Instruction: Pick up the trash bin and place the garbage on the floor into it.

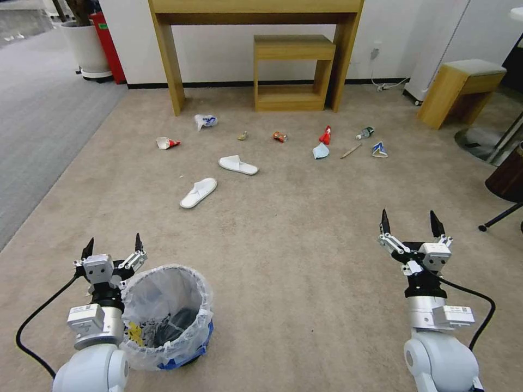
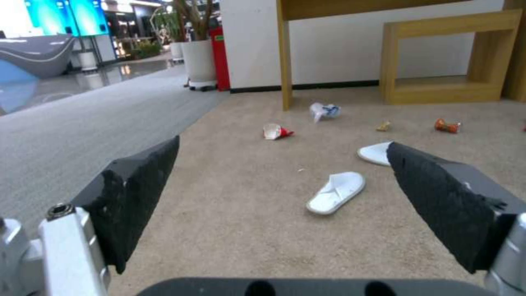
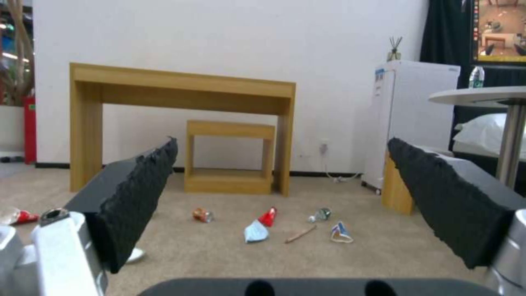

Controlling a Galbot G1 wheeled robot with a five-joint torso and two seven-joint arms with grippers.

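Observation:
The trash bin (image 1: pixel 166 316), lined with a translucent white bag, stands on the beige floor (image 1: pixel 294 239) near me on the left. My left gripper (image 1: pixel 113 245) is open just left of its rim, touching nothing. My right gripper (image 1: pixel 409 218) is open over bare carpet at the right. The garbage lies farther off: two white slippers (image 1: pixel 198 192) (image 1: pixel 238 165), a red-white paper cup (image 1: pixel 166 143), a white-blue bag (image 1: pixel 206 121), an orange wrapper (image 1: pixel 280 136), a red wrapper (image 1: pixel 326 135), a pale tissue (image 1: pixel 320 151), a stick (image 1: pixel 351 151) and a small bottle (image 1: pixel 365 132). The left wrist view shows the nearer slipper (image 2: pixel 336 192).
A wooden desk (image 1: pixel 256 11) with a low shelf unit (image 1: pixel 293 73) stands against the far wall. A wooden stool (image 1: pixel 460 90) and a chair base (image 1: pixel 498 218) are at the right. Grey ribbed carpet (image 1: pixel 38 125) lies at the left. Open carpet separates me from the litter.

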